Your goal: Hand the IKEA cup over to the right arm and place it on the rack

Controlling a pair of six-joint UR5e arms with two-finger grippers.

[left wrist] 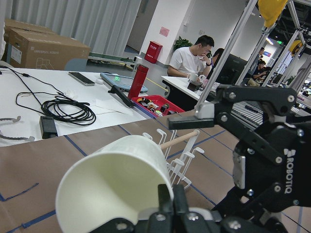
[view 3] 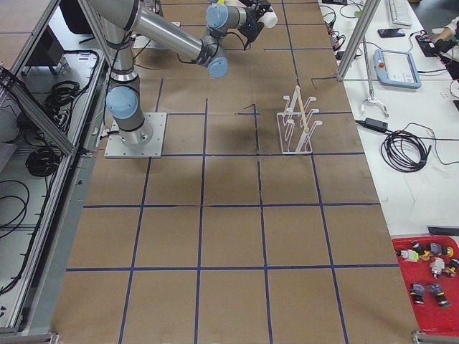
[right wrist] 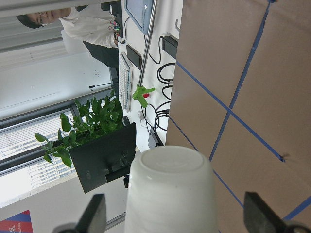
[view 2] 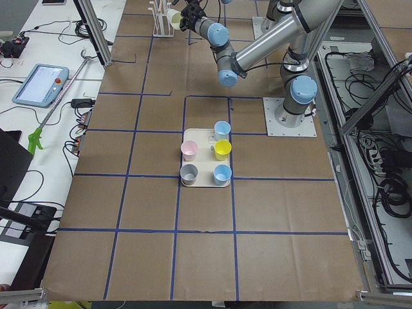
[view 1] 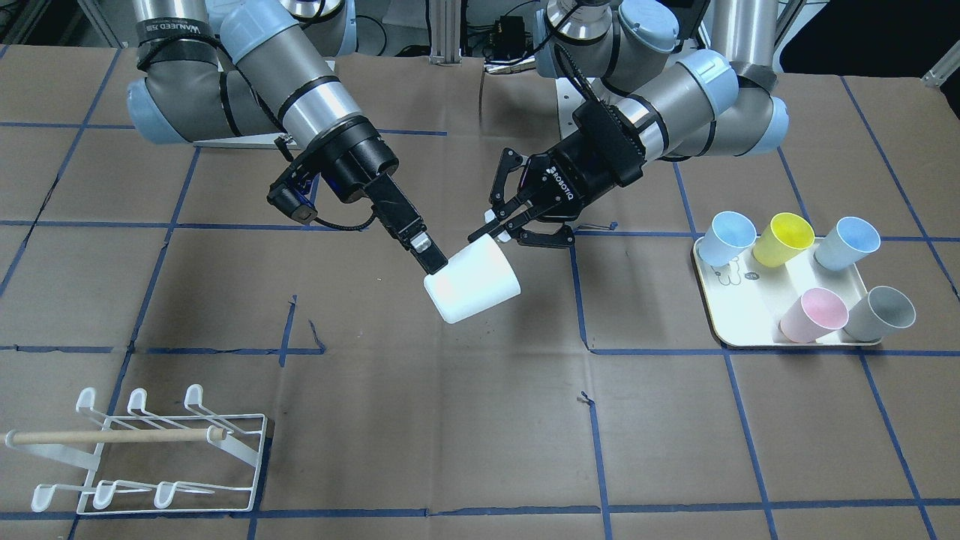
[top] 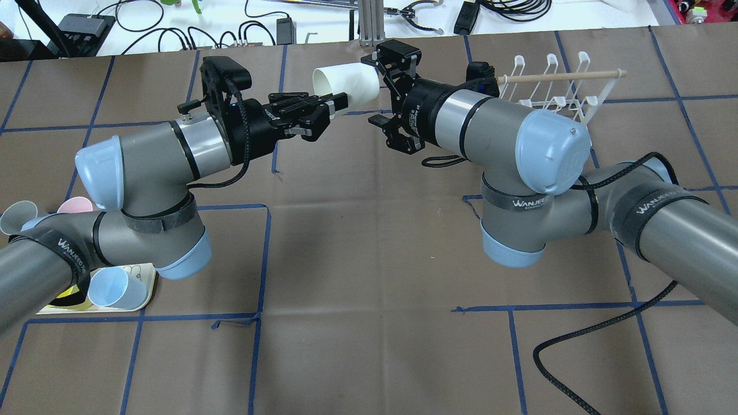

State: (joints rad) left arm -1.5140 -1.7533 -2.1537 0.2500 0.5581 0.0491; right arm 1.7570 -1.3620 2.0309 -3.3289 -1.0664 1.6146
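Note:
The white IKEA cup (view 1: 474, 282) hangs tilted in mid-air over the table's middle. My left gripper (view 1: 496, 227) is shut on the cup's rim, with one finger inside the mouth in the left wrist view (left wrist: 166, 203). My right gripper (view 1: 441, 279) is open, with its fingers on either side of the cup's base. The right wrist view shows the cup's bottom (right wrist: 171, 170) between the two fingertips (right wrist: 93, 214), with a gap on each side. The overhead view shows the cup (top: 346, 85) between both grippers. The white wire rack (view 1: 150, 450) with a wooden dowel stands empty near the table's corner.
A cream tray (view 1: 739, 330) holds several coloured cups at the table's other end, and it also shows in the exterior left view (view 2: 205, 181). The rack stands just beyond the right arm in the overhead view (top: 553, 86). A black cable (top: 582, 334) lies on the brown table.

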